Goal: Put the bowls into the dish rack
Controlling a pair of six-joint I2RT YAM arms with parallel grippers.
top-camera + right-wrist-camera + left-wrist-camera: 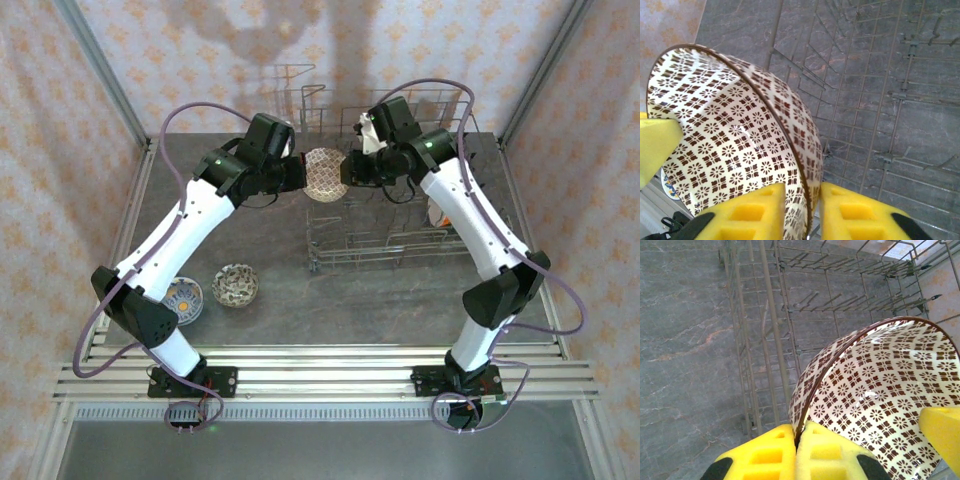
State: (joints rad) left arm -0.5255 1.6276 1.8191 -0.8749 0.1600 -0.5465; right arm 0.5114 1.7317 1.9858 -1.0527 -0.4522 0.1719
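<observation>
grey stone-look table, patterned walls (orange motifs), metal rails

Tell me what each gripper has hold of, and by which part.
The left gripper pinches the brown-patterned bowl by its rim, one finger inside, one outside. The right gripper straddles the opposite rim; whether it grips cannot be told.

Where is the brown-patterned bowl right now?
In the top view the brown-patterned bowl hangs at centre, above the left end of the dish rack, between the left gripper and right gripper; both wrist views show its rim between yellow fingers.
</observation>
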